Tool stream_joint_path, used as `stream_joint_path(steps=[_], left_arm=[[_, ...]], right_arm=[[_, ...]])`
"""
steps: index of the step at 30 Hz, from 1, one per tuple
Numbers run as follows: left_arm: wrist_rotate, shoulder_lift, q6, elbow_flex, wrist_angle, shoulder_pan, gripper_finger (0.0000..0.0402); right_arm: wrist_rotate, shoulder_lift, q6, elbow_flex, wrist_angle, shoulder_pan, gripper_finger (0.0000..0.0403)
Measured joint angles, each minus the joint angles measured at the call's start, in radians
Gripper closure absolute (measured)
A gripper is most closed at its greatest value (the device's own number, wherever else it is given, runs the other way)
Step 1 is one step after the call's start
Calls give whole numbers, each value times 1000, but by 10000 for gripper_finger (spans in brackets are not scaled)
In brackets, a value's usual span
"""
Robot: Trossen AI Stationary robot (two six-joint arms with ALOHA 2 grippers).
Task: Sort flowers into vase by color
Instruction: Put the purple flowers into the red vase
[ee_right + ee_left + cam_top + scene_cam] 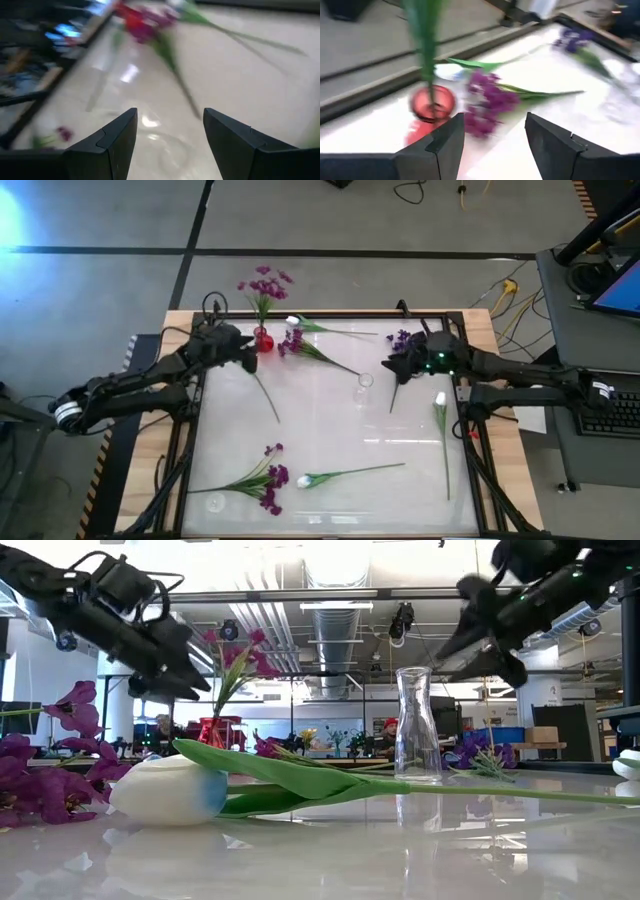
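Note:
A small red vase [263, 338] at the table's far left holds a purple flower [263, 284] upright. My left gripper [248, 360] hovers open just beside it, with nothing between its fingers [495, 120]. A clear glass vase [364, 387] stands mid-table, with no flower in it. My right gripper [398, 368] hovers open to its right, also holding nothing [170, 115]. Loose flowers lie flat on the table: a white one [293, 322] and a purple one [295, 346] at the far side, and a purple one [401, 338] by the right gripper.
More flowers lie at the near side: purple ones [268, 480], a white one [305, 479] beside them, and a white one [440, 398] along the right edge. A thin flower stalk [268, 396] with green leaves lies left of centre. A raised dark frame [440, 316] rims the table.

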Motion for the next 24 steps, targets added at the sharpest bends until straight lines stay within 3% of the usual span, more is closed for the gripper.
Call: stream_joint_path(steps=[4, 10, 17, 24], left_arm=[[82, -40, -28, 44, -130, -11, 207], [83, -75, -30, 75, -186, -50, 207], [83, -88, -44, 71, -186, -68, 207], [83, -87, -45, 67, -195, -68, 207]], right_arm=[[27, 107, 70, 91, -216, 1, 184], [52, 282, 111, 208, -461, 1, 184], [78, 406, 130, 215, -491, -1, 184], [218, 423, 260, 215, -541, -1, 184]])
